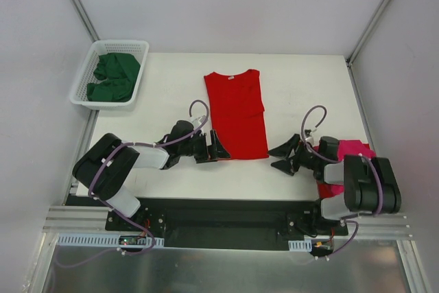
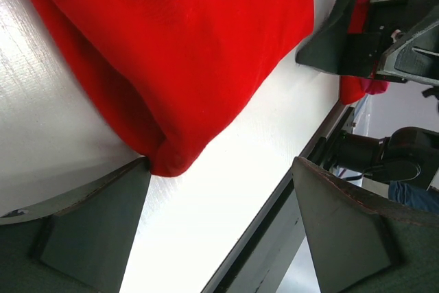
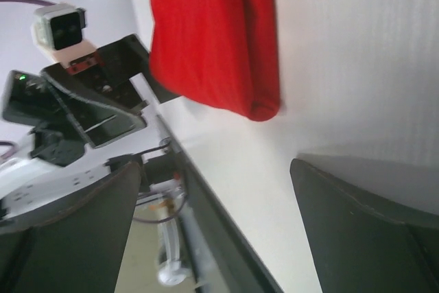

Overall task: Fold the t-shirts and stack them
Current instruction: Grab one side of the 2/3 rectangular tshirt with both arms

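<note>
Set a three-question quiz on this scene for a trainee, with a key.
1. True or false: the left end effector and the right end effector are both open.
2. The green t-shirts lie: A in the white basket; B in the left end effector; C in the right end effector.
3. What colour is the middle t-shirt, lying between the end effectors?
Key: 1 true; 2 A; 3 red.

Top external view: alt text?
A folded red t-shirt lies on the table, the open left gripper at its near left corner, the open right gripper right of it. Green t-shirts sit in a white basket, a magenta t-shirt under the right arm.
</note>
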You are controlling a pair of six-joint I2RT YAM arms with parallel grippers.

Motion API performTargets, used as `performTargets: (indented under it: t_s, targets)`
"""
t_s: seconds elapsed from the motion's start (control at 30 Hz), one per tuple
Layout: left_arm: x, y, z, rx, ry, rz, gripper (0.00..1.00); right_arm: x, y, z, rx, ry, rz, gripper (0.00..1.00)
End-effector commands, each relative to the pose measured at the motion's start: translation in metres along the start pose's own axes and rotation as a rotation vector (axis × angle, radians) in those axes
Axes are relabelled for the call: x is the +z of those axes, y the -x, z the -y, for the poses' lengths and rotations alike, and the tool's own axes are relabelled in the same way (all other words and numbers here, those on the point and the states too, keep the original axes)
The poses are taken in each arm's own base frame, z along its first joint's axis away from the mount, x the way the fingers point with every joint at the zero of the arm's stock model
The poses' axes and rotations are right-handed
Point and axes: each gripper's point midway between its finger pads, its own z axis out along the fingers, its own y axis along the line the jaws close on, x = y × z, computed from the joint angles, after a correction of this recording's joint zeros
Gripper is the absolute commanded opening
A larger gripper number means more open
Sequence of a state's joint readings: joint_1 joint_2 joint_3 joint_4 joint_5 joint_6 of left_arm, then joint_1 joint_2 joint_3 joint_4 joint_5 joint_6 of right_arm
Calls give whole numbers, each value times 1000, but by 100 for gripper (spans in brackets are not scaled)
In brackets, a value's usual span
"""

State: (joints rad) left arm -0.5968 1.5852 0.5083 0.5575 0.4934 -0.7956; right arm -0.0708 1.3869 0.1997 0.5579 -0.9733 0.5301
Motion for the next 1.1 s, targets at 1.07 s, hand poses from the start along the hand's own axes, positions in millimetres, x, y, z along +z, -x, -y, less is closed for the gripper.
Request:
performTargets:
  t_s: [1.07]
  targets:
    - [-1, -23, -43, -1, 193, -98, 88, -2, -5, 35, -78, -336, -71, 96]
